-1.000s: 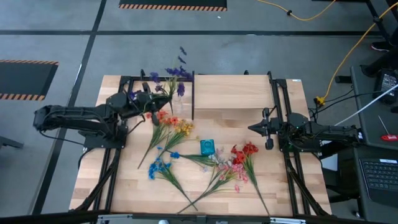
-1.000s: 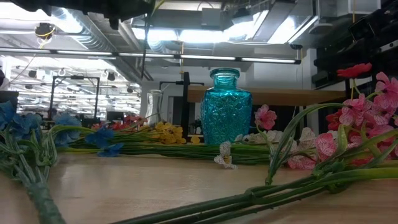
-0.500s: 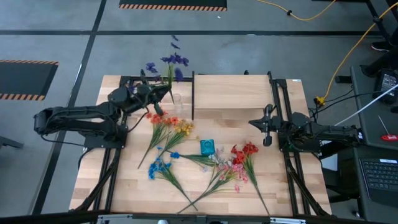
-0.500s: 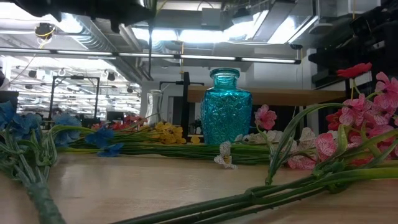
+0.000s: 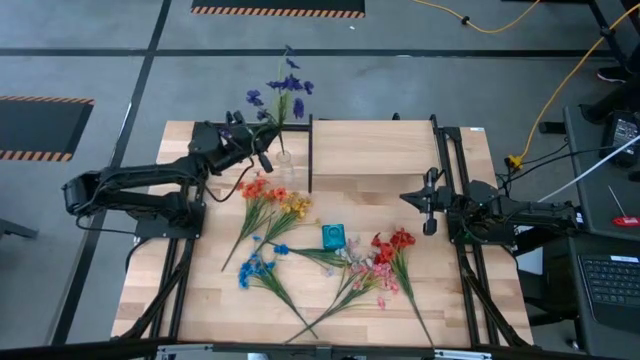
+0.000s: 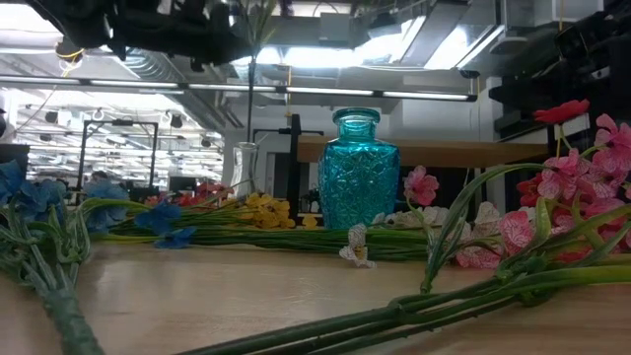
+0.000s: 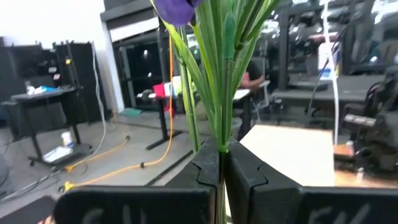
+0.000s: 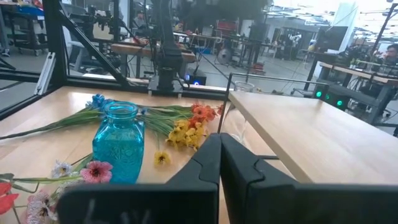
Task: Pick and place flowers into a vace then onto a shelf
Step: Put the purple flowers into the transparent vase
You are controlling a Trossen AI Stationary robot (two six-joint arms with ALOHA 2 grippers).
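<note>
High view: left gripper (image 5: 262,158) pinches the stalk of a purple artificial flower stem (image 5: 283,92), blooms up, stalk running down toward a small clear glass vase (image 5: 285,160) just beside the light-wood shelf on black legs (image 5: 375,148); held upright, judged so the stalk can drop into the vase mouth. Left arm is stretched across the table's far left part. Right gripper (image 5: 428,203) waits at the shelf's near right corner, claw pressed together, empty. Other flowers (orange and yellow bunch (image 5: 275,200), blue bunch (image 5: 257,265), red and pink bunch (image 5: 385,255)) lie flat on the tabletop around a teal glass bottle vase (image 5: 333,237).

Low view: teal vase (image 6: 359,170) stands mid-table, clear vase (image 6: 244,168) behind it, thin stalk hanging above the clear one.

Left wrist view: fingers (image 7: 244,174) squeezed on the green stalks (image 7: 222,74).

Right wrist view: right fingers (image 8: 245,165) closed, nothing between them; shelf board (image 8: 305,134) beside.
</note>
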